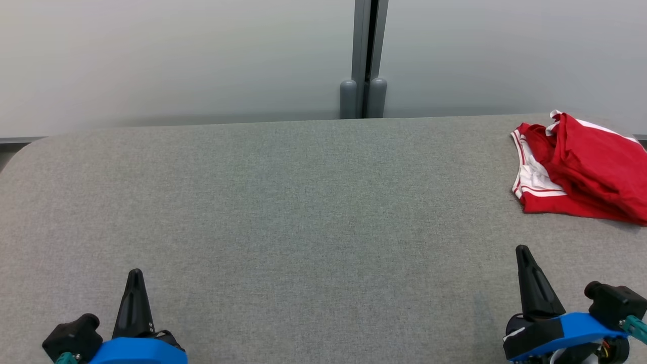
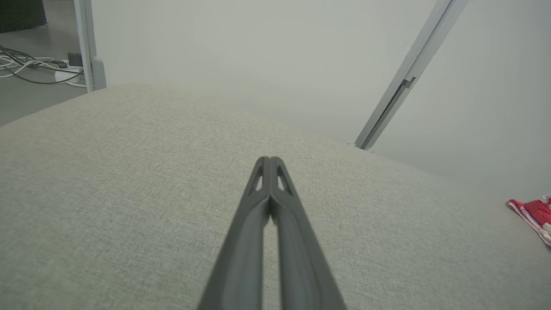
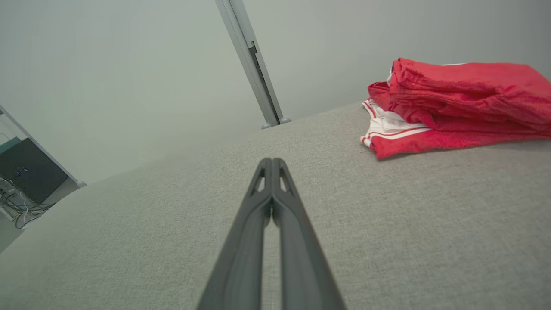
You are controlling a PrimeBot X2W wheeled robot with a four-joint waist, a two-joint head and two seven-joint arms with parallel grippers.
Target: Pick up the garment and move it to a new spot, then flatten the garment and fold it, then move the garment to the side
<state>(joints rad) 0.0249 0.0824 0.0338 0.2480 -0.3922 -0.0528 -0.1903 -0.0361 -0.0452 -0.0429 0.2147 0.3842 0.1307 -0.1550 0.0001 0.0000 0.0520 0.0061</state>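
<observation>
Pointing across grey cushion (image 1: 303, 202), left tool (image 1: 135, 277) and right tool (image 1: 522, 252) are clenched, garment (image 1: 586, 167) apart.

Soft cloth, matt plastic, smooth metal

The garment (image 1: 591, 167) is soft red fabric with white trim. The table (image 1: 303, 202) has a coarse grey weave. The fingers (image 2: 243, 241) look like matt dark plastic, and the post (image 1: 361, 50) like smooth grey metal.

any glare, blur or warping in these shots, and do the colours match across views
Head view: soft even light, no glare, only a faint shadow under the red garment. Left wrist view: the grey table looks yellower, the post leans sideways, the left pincer softens toward the bottom edge. Right wrist view: garment sharp, thin shadow at its near edge.
</observation>
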